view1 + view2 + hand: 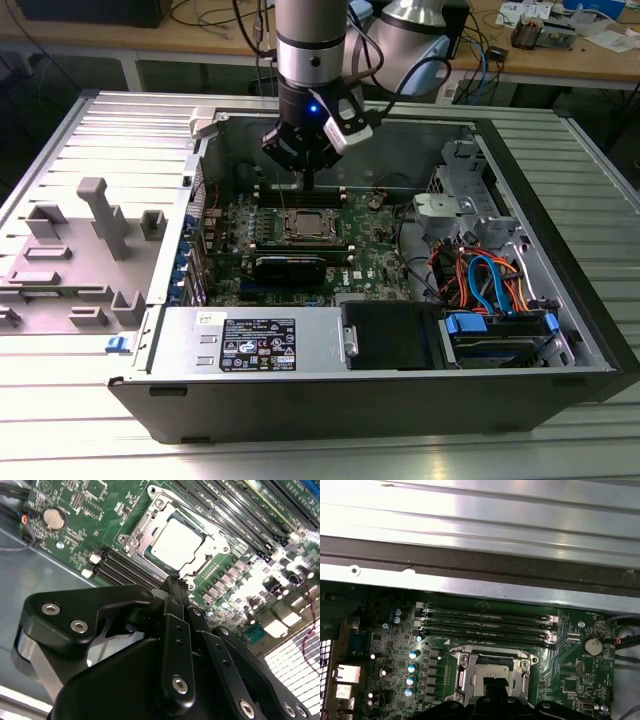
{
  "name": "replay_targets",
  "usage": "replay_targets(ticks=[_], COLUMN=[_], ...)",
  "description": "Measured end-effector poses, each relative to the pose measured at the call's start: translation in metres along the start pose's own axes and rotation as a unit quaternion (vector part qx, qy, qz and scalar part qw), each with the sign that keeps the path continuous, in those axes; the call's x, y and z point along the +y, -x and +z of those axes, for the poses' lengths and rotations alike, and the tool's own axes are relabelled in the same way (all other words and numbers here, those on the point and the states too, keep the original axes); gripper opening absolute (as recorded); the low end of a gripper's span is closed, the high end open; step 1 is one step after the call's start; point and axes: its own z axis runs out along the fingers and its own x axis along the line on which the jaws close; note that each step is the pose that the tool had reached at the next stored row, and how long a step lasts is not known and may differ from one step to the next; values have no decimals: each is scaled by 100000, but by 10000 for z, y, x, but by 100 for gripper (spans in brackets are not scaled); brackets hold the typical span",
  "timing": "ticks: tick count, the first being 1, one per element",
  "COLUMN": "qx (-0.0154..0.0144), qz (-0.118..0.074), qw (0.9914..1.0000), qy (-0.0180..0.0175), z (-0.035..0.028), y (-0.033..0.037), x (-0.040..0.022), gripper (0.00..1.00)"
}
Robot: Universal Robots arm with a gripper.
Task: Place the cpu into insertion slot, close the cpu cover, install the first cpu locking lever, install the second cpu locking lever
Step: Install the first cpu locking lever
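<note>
The cpu (176,542) is already seated in the insertion slot (159,502), with the cpu cover (139,536) laid flat around it. The gripper (176,581) is held just off the socket's edge, fingers pressed together, nothing pinched. Lever state can't be made out. If the tip gets pushed down off-target, the cover could get skidded over or the memory slots (125,567) scraped.

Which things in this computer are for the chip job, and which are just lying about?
For the job:
chip
metal cover frame lying around the chip
gripper close by them

Just lying about:
long memory slots
round battery
blue cables
grey plastic rack outside the case
</note>
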Motion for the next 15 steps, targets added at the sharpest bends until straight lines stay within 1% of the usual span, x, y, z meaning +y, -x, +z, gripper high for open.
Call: replay_targets(ticks=[2,3,15], qx=[-21,-26,-31], qz=[1112,1347,1555], qw=[99994,99991,99988], qy=[-35,-44,-49], z=[1,1,1], y=[0,0,0], x=[0,0,0], gripper=[11,11,11])
